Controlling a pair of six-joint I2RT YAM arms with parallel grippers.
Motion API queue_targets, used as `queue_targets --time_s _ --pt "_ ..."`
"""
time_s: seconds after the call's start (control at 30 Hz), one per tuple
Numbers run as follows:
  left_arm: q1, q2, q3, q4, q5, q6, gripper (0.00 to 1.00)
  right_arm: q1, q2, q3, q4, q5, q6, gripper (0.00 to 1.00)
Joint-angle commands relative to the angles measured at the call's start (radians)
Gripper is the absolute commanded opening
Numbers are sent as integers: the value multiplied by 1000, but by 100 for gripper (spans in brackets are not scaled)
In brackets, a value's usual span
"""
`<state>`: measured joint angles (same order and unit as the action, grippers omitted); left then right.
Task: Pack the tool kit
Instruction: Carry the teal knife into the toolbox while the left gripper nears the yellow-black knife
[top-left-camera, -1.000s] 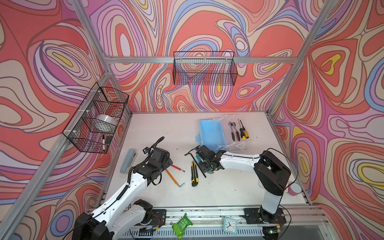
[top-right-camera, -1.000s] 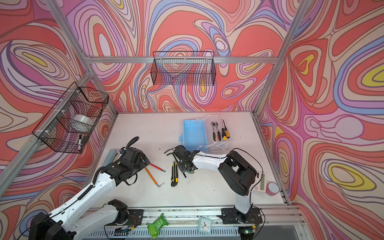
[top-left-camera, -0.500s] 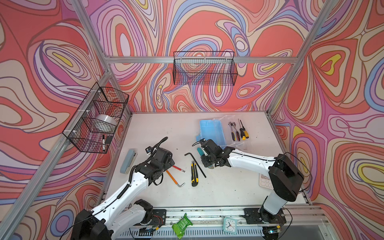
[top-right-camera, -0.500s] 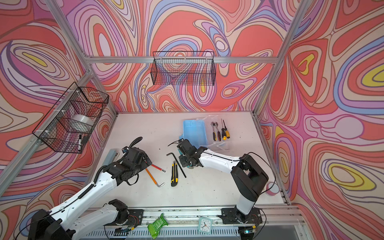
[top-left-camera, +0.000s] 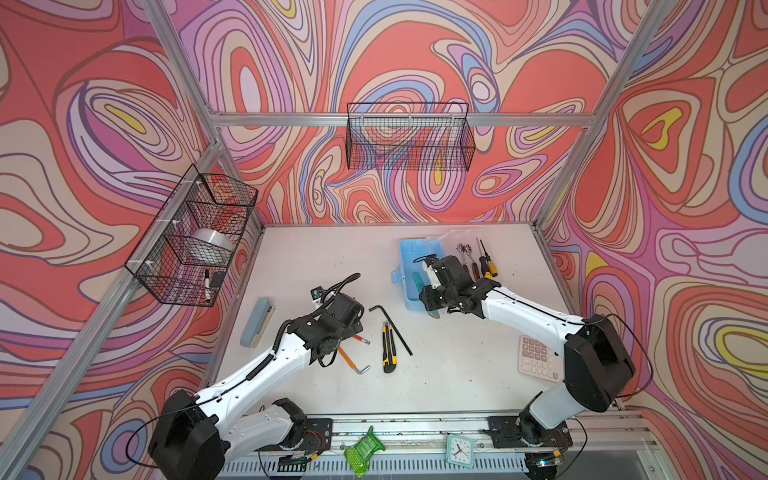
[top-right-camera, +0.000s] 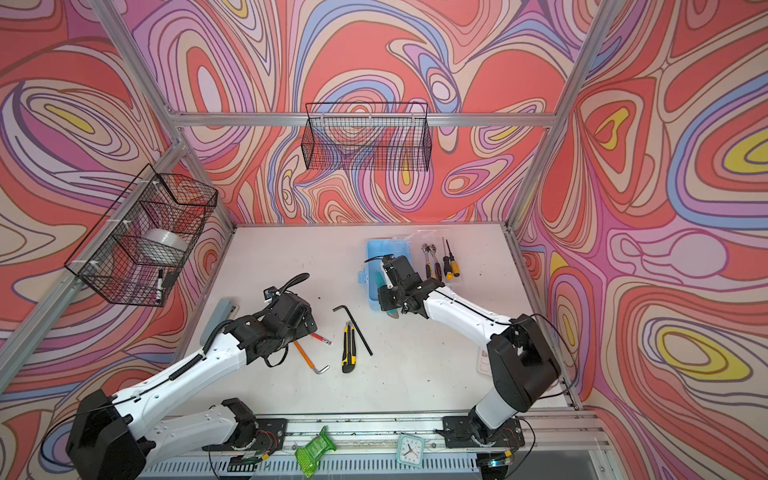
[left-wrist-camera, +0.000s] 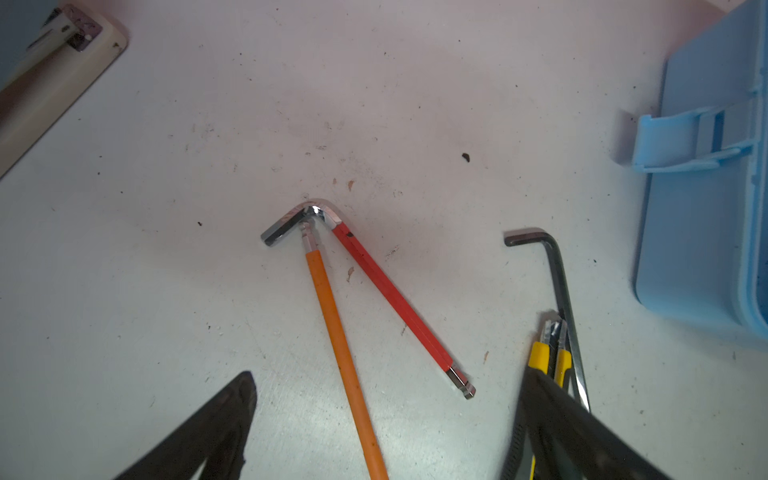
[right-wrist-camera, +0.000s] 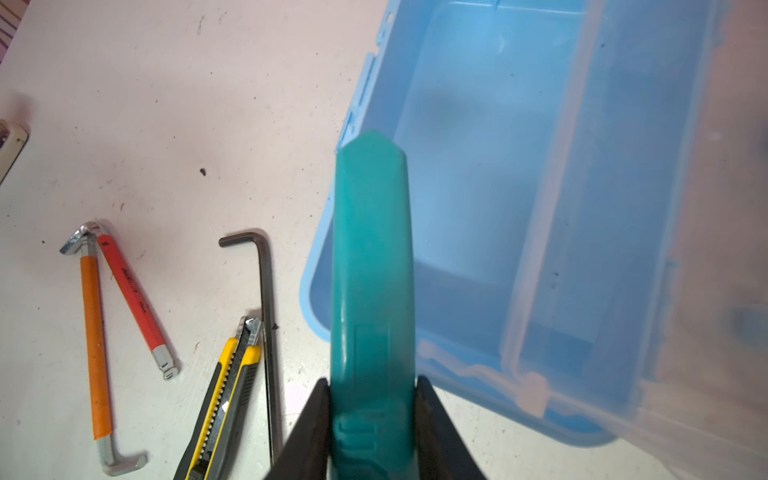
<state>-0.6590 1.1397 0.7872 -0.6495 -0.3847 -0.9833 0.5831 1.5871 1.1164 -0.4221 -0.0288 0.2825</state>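
Observation:
My right gripper (right-wrist-camera: 372, 382) is shut on a teal utility knife (right-wrist-camera: 370, 249), held over the near left rim of the open light blue box (top-left-camera: 409, 253) (right-wrist-camera: 478, 166). In a top view the right gripper (top-left-camera: 430, 291) hangs over the box's front end. My left gripper (left-wrist-camera: 390, 380) is open and empty, low over the orange hex key (left-wrist-camera: 332, 316) and red hex key (left-wrist-camera: 395, 299). A black hex key (top-left-camera: 392, 324) and a yellow-black utility knife (top-left-camera: 387, 347) lie between the arms. Screwdrivers (top-left-camera: 484, 262) and ratchets (top-left-camera: 465, 257) rest beside the box.
A grey-blue stapler (top-left-camera: 257, 316) lies at the left table edge and a pink calculator (top-left-camera: 536, 357) beside the right arm. Wire baskets hang on the left wall (top-left-camera: 195, 241) and back wall (top-left-camera: 409, 137). A small clock (top-left-camera: 459, 449) sits on the front rail.
The right gripper has carried the teal knife back and to the right, from beside the black hex key to over the box. The left gripper has edged slightly to the right over the hex keys.

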Motion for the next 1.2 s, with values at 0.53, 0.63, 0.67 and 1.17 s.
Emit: queue_targets --time_s 0.53,0.63,0.67,1.17 --pt "-209 338 238 1 85 150 100 -228 154 269 -113 70 -64 18" --pt "-226 355 250 -3 116 159 100 -233 230 345 -143 118 -65 17" --pt "-233 360 252 -5 128 161 100 -233 254 369 -151 131 -65 17" --pt "-276 426 248 3 258 152 88 -233 382 487 -219 243 -17 29"
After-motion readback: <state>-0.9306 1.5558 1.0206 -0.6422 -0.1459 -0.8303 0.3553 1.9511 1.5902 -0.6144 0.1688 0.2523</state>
